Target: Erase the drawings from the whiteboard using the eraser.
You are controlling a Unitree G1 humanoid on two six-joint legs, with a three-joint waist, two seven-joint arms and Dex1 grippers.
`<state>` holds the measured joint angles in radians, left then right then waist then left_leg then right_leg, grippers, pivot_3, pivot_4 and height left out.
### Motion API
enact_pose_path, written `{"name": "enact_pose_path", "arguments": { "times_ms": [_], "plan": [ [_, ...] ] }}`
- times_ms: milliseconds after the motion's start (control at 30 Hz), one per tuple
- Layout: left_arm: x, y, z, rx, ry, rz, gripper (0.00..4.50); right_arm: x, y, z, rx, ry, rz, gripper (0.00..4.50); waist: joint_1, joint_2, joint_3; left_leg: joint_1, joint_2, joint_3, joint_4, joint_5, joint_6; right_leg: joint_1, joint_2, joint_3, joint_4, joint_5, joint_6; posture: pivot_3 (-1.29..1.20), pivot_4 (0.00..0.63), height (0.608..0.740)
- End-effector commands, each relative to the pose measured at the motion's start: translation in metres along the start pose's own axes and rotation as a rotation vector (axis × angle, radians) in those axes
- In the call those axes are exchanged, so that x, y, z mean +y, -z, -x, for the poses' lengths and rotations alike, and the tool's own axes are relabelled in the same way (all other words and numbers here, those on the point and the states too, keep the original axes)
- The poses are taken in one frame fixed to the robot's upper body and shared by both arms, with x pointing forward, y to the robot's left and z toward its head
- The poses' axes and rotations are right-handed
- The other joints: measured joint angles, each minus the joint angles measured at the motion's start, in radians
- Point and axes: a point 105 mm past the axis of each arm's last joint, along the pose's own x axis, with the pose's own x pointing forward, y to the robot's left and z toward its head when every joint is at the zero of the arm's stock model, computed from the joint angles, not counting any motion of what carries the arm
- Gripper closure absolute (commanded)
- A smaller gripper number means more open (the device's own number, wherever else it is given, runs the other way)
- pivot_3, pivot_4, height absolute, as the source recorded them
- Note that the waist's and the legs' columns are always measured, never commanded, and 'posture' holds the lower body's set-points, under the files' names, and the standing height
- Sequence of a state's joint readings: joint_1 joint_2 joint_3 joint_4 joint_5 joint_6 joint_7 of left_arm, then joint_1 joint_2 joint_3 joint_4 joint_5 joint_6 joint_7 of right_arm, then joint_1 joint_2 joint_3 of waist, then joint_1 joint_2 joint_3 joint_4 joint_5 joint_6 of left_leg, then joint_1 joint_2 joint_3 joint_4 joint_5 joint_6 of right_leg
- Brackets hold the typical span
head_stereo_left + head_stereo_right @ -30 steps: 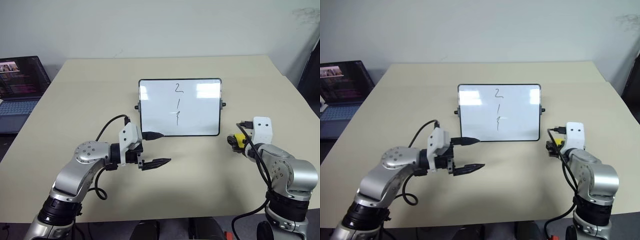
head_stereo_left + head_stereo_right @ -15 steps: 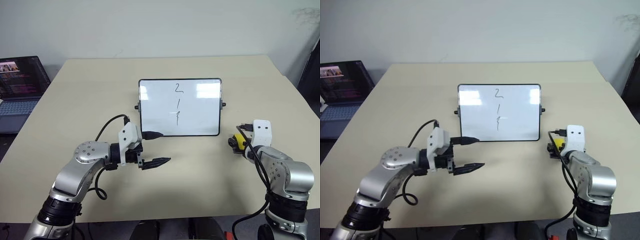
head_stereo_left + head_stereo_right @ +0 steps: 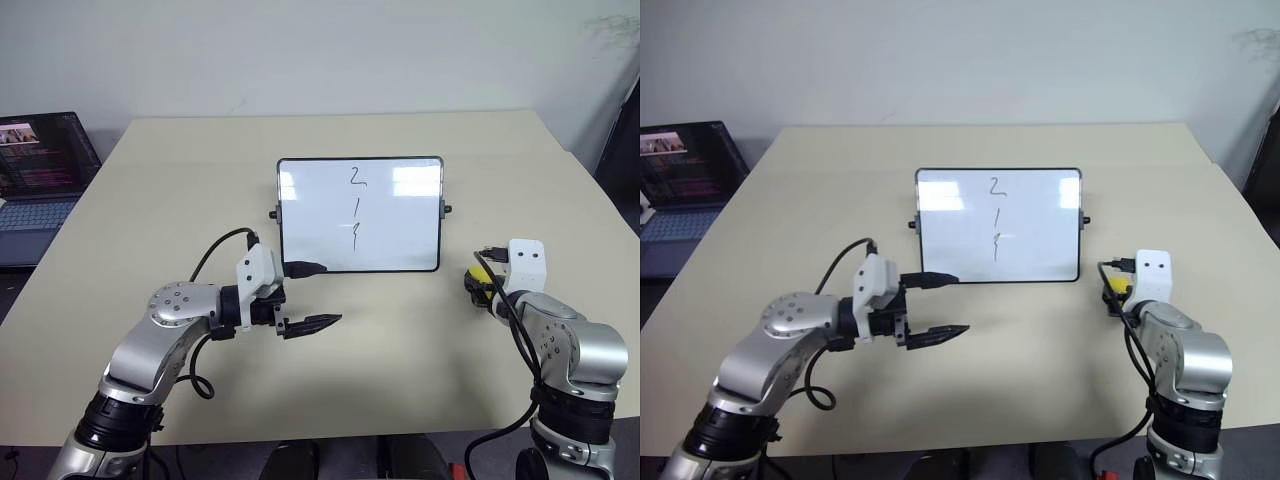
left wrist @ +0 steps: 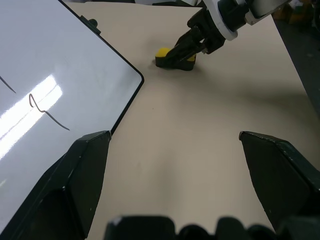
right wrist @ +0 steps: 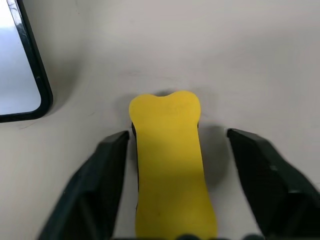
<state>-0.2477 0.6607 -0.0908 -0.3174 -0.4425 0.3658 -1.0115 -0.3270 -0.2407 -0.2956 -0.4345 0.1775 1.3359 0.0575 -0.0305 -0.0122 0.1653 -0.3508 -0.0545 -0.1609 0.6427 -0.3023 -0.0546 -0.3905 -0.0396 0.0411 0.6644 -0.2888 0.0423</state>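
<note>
Three dark drawings (image 3: 356, 205) stand in a column on the whiteboard (image 3: 400, 245), which rests propped near the middle of the bench (image 3: 180, 190) in the left eye view. The eraser (image 3: 480, 279) lies on the bench just beside the board's right lower corner, and the right end effector (image 3: 478, 287) sits right at it, far nearer than the left one. The left end effector (image 3: 312, 298) hovers in front of the board's left lower corner, fingers spread and empty, pointing across toward the right. A laptop (image 3: 40, 180) stands off the bench's left edge.

The right eye view gives the same layout: eraser (image 3: 1118, 288) right of the board, well apart from the drawings.

In the left wrist view, the left end effector's own two fingers (image 4: 80, 175) stand wide with only bare bench between them. Beyond the board's corner, the right end effector's dark fingers reach down around the yellow eraser (image 4: 172, 57).

In the right wrist view, the eraser (image 5: 170, 160) lies between the two fingers (image 5: 97, 185), its long axis running along the line they point. A gap shows on each side, so the fingers flank it, part open, without yet pinching. The grasp looks like the step in hand; the board's edge (image 5: 35, 75) lies to one side.
</note>
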Motion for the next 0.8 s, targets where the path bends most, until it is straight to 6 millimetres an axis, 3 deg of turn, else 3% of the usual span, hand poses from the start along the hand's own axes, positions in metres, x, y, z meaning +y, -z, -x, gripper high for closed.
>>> {"name": "enact_pose_path", "arguments": {
  "times_ms": [33,133,500,667,800],
  "plan": [
    [0.004,-0.012,0.003,-0.021,-0.023,-0.057,0.0,-0.005,-0.013,0.004,-0.056,0.023,-0.005,2.43,0.0,0.0,0.0,0.0,0.0,0.0,0.0,0.0,0.0,0.0,0.0,0.0,0.0,0.0,0.0,0.0,0.15,0.74],
    [0.004,-0.012,0.002,-0.021,-0.024,-0.06,0.0,-0.004,-0.014,0.004,-0.059,0.023,-0.007,3.34,0.0,0.0,0.0,0.0,0.0,0.0,0.0,0.0,0.0,0.0,0.0,0.0,0.0,0.0,0.0,0.0,0.15,0.74],
    [0.006,-0.015,0.001,-0.02,-0.027,-0.066,0.0,-0.002,-0.019,0.004,-0.071,0.021,-0.021,3.36,0.0,0.0,0.0,0.0,0.0,0.0,0.0,0.0,0.0,0.0,0.0,0.0,0.0,0.0,0.0,0.0,0.15,0.74],
    [0.008,-0.017,0.003,-0.022,-0.043,-0.072,0.0,0.005,-0.042,0.006,-0.164,0.007,0.05,3.36,-0.001,0.0,0.0,0.0,0.0,0.0,0.0,0.0,0.0,0.0,0.0,0.0,0.0,0.0,0.0,0.0,0.15,0.74],
    [0.023,-0.023,0.004,-0.041,-0.153,-0.101,0.0,0.021,-0.079,0.014,-0.342,-0.037,0.156,3.36,-0.002,0.0,0.0,0.0,0.0,0.0,0.0,0.0,0.0,0.0,0.0,0.0,0.0,0.0,0.0,0.0,0.15,0.74]
  ]
}}
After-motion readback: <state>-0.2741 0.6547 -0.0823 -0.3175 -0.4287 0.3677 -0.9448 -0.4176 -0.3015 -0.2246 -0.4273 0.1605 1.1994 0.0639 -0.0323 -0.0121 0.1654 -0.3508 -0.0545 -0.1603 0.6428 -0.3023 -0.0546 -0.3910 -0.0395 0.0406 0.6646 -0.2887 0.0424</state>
